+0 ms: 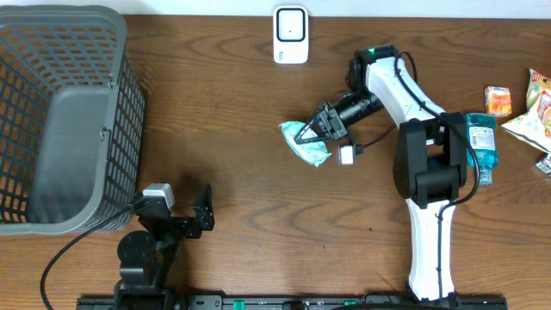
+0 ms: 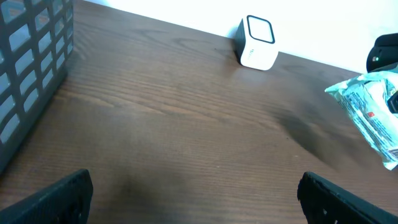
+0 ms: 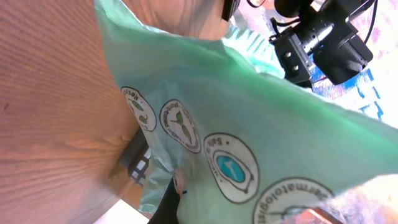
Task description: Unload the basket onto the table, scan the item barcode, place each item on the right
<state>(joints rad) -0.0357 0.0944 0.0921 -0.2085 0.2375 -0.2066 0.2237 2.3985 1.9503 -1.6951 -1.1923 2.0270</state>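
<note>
On my overhead feed the right arm (image 1: 430,245) was made of smooth white links joined by chunky black joint housings (image 1: 428,164). A thin black cable (image 1: 409,86) ran along its shell, and a small green light (image 1: 372,52) glowed at one joint. The right gripper (image 1: 303,134) was black. The left arm (image 1: 146,254) was black throughout, with a grey camera block (image 1: 157,195) and a looping black lead (image 1: 65,251).

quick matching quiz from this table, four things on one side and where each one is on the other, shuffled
Things:
1. basket
2. scanner
3. green packet
4. bottle

Places:
A. held in the right fingers
B. far edge of the table, near the middle
C. left end of the table
D. close beside the right arm, on its right

Pairs: 1-C, 2-B, 3-A, 4-D
</note>
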